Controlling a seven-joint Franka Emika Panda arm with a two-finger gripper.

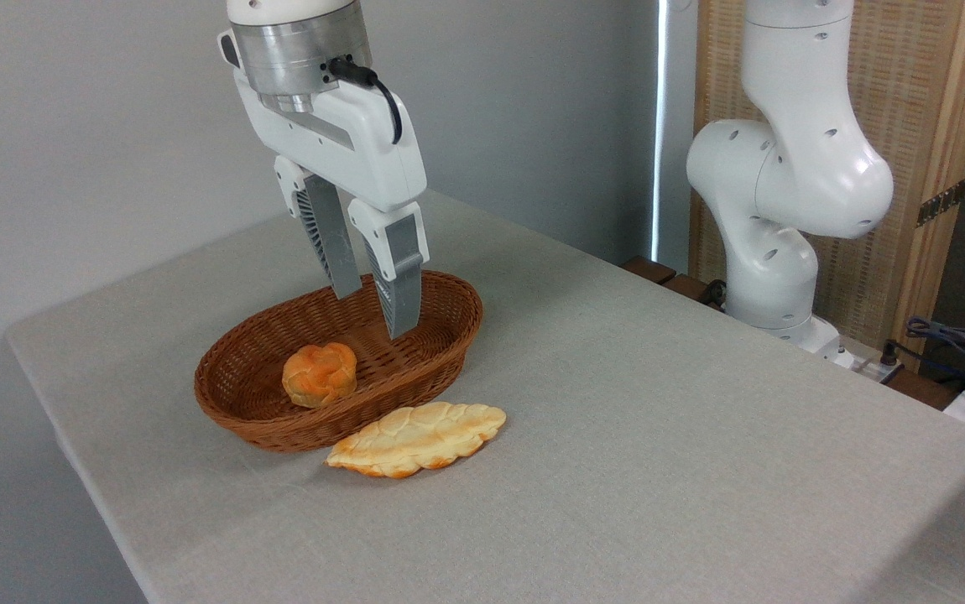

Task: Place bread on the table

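Bread [417,438] lies flat on the grey worktop [659,419], just beside the wicker basket [449,352], while my fingers [399,289] hang released and empty above the basket, so I judge placement complete, with only retreat outstanding.

The arm [793,168] was cut off by the top edge, so the link between its base and the wrist above the gripper [375,312] lay out of view. The basket's [264,419] near wall hid the bun's [320,373] underside. The table [659,436] ran off the bottom and right edges. Cables [952,344] at far right were cropped and too tangled to tell apart.
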